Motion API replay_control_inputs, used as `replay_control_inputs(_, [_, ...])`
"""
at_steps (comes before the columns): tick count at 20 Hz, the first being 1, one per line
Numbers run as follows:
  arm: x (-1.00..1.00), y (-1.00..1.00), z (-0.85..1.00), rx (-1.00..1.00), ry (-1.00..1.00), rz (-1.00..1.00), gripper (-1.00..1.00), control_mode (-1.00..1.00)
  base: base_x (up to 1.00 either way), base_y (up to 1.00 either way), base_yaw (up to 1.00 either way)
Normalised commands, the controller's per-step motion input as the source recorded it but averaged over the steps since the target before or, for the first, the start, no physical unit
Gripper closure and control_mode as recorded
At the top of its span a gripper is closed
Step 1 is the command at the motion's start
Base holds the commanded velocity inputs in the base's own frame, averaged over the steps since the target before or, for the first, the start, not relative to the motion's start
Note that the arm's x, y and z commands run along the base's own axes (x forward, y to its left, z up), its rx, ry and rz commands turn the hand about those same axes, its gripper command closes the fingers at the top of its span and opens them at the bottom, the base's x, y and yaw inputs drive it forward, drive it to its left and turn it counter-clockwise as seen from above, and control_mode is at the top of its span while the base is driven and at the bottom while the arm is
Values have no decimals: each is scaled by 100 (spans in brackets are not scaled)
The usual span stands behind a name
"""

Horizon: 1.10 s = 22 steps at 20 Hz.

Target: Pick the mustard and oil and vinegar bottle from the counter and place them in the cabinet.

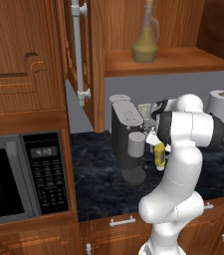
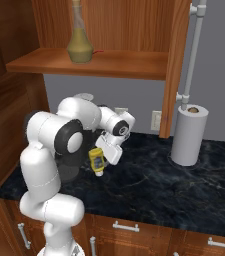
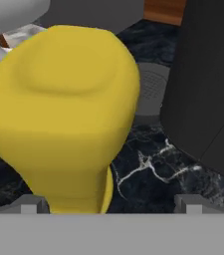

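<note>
Hovering with jaws spread wide, end effector (image 2: 102, 159) right at the mustard (image 2: 97, 161), fingertips (image 3: 33, 203) either side of the yellow body filling the hand view, grip not closed on it. Mustard bottle upside down, cap toward the dark marbled worktop (image 2: 184, 185), beside the black coffee machine (image 1: 126, 137); contact with the stone impossible to tell. Standing upright on the shelf of the open cabinet (image 1: 173, 60), oil and vinegar bottle (image 1: 145, 42); paper towel roll (image 2: 188, 135) well apart on the worktop.
</note>
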Motion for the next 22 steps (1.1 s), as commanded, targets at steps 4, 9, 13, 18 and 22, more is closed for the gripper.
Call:
replay_control_inputs(4, [-18,1,-7,0,0,0,-100,-100,0,0,0])
replay_control_inputs(9, [-28,0,-5,0,0,0,-100,-100,0,0,0])
replay_control_inputs(13, [-6,7,-4,0,0,0,100,-100,0,0,0])
replay_control_inputs(18, [-9,1,-1,0,0,0,100,-100,0,0,0])
replay_control_inputs(22, [-11,0,0,3,0,0,100,-100,0,0,0])
